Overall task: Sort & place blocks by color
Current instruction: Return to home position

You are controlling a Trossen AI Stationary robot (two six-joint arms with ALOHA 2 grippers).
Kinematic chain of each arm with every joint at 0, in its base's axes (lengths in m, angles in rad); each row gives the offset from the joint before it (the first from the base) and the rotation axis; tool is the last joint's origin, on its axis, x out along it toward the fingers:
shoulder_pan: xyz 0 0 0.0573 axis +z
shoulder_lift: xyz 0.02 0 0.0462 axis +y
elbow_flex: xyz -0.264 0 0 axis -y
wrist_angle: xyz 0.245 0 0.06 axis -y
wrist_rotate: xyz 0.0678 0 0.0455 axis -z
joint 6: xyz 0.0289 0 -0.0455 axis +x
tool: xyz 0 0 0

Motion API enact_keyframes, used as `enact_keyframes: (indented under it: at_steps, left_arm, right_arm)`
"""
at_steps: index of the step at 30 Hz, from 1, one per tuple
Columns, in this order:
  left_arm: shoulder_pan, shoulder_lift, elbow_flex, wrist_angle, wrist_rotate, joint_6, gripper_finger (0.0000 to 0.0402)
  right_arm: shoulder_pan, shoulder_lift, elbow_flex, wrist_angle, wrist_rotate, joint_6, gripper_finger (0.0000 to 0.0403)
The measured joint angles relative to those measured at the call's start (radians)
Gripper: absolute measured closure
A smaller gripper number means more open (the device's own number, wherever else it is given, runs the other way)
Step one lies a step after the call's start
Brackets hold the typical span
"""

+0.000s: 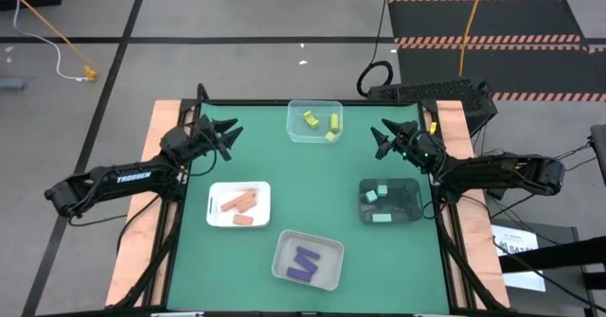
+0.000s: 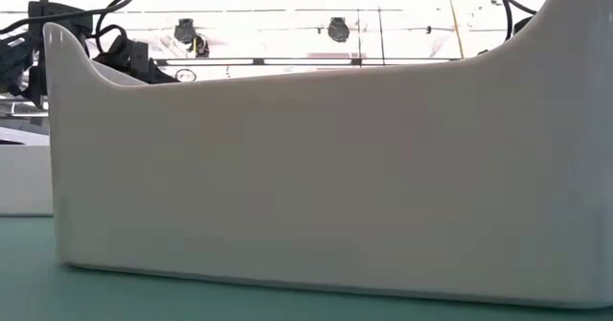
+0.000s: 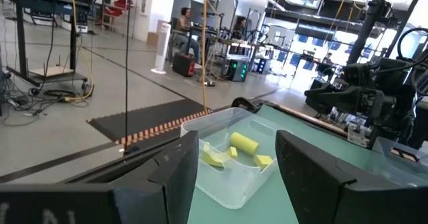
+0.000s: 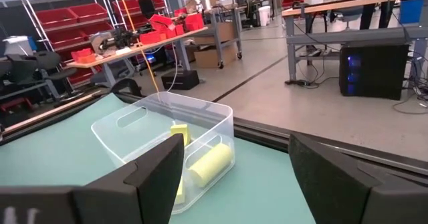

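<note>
Clear-plastic bin (image 1: 292, 124) at far edge of table (image 1: 284, 170) sits between left gripper (image 1: 232, 135) and right gripper (image 1: 379, 140), both spread and empty; a careless retract could clip it.

The table (image 1: 284, 166) has a green top, with bare wood strips (image 1: 161, 116) along its left and right sides. Four containers stand straight on the green, well apart from one another: a clear bin (image 1: 314, 120) at the middle of the far edge, a white tray (image 1: 239, 204) toward the left, a dark bin (image 1: 390, 202) toward the right, and a pale grey bin (image 1: 308, 260) by the near edge, turned slightly askew.
</note>
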Motion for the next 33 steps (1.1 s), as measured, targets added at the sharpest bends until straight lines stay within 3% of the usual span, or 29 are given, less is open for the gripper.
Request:
enact_keyframes:
  at_steps: [9, 18, 26, 33]
  left_arm:
    - [0.0, 0.0, 0.0, 0.0, 0.0, 0.003, 0.0202]
    - [-0.001, -0.042, 0.001, -0.007, 0.001, 0.002, 0.0202]
    - [-0.003, -0.306, 0.001, -0.083, 0.001, 0.001, 0.0202]
    - [-0.003, -0.497, 0.001, -0.084, 0.001, 0.001, 0.0201]
  right_arm:
    - [0.0, -0.009, 0.0, -0.006, 0.0, 0.0, 0.014]
    - [0.0, -0.141, 0.0, -0.059, 0.0, -0.001, 0.014]
    - [0.0, -0.306, 0.0, -0.147, 0.0, -0.001, 0.014]
    - [0.0, -0.433, 0.0, -0.343, 0.0, -0.001, 0.014]
